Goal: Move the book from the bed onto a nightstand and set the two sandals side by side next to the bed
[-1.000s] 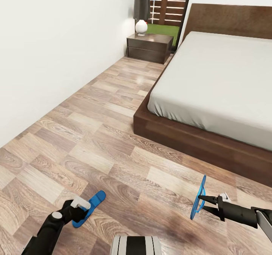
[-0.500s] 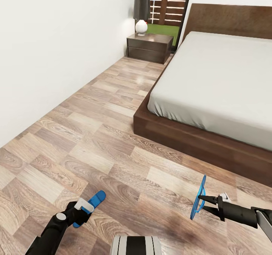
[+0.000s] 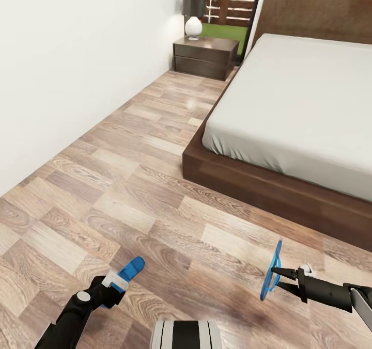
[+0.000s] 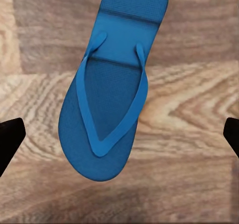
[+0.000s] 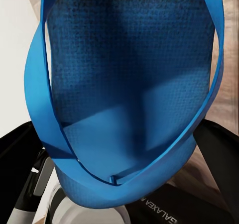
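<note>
1. Underfoot, the light wood-plank floor (image 3: 155,184) runs from the robot to the far end of the bedroom, with a plain white wall (image 3: 62,65) along the left side.
2. Along the right stands the bed (image 3: 258,181), its dark frame low and its pale mattress bare as far as the head view reaches; the book cannot be seen on the visible part.
3. Between wall and bed frame lies an open lane of floor leading to the nightstand (image 3: 205,56) at the far end, beside the headboard.
4. On that nightstand sits a lamp (image 3: 193,26) with a white base, and a dark-framed window (image 3: 230,8) rises behind it.
5. Near the robot, the left sandal (image 4: 112,89) lies flat on the planks, straps up; the left gripper (image 3: 111,287) hovers over it with fingers spread wide apart, touching nothing.
6. Well apart, the right gripper (image 3: 276,279) is clamped on the second sandal (image 3: 272,269), held on edge above the floor.
</note>
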Available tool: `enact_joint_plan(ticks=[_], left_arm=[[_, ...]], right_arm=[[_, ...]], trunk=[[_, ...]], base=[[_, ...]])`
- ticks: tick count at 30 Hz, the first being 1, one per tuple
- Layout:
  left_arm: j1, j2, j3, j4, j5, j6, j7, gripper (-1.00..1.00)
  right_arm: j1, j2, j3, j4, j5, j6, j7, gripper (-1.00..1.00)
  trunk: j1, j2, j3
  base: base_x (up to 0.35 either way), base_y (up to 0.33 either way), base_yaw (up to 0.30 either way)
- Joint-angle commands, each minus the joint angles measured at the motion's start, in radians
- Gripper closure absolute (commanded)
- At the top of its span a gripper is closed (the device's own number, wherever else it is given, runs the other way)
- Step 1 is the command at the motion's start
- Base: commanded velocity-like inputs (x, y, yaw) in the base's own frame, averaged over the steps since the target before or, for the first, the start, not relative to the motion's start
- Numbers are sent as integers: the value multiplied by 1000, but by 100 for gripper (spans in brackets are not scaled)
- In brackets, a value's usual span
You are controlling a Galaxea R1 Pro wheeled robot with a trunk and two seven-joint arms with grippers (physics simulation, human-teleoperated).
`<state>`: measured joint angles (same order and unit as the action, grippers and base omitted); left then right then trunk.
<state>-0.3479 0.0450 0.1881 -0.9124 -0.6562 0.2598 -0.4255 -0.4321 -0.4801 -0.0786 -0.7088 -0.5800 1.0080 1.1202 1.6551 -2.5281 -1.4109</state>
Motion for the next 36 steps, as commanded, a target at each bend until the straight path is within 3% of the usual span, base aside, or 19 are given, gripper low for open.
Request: enact_joint_plan(ticks=[1,8,11,16,19,29,36], left_arm=[[0,0,2,-2,-6,3,-7,-100],[0,1,4,-7,-4,3,-7,-100],[0,1,5,-12,-4,2,-3,-100],[0,0,3,-12,-3,3,105,-100],[0,0,2,-9,-1,3,140,-100],[0,0,2,-5,0,4,151,-100],[0,-2,1,-3,0,4,152,-100]], right_arm=[[0,0,-1,0,0,4,3,100],[0,0,-1,0,0,4,3,100],[0,0,-1,0,0,4,3,100],[0,0,-1,0,0,4,3,100],[0,0,-1,0,0,4,3,100],[0,0,-1,0,0,4,3,100],[0,0,-1,0,0,4,3,100]], trunk=[[0,-1,-5],[3,-2,-32],[3,-2,-32],[3,-2,-32],[3,-2,-32],[3,-2,-32],[7,-4,-59]], base=[[0,0,0],[0,0,0],[0,0,0],[0,0,0],[0,0,0],[0,0,0],[0,0,0]])
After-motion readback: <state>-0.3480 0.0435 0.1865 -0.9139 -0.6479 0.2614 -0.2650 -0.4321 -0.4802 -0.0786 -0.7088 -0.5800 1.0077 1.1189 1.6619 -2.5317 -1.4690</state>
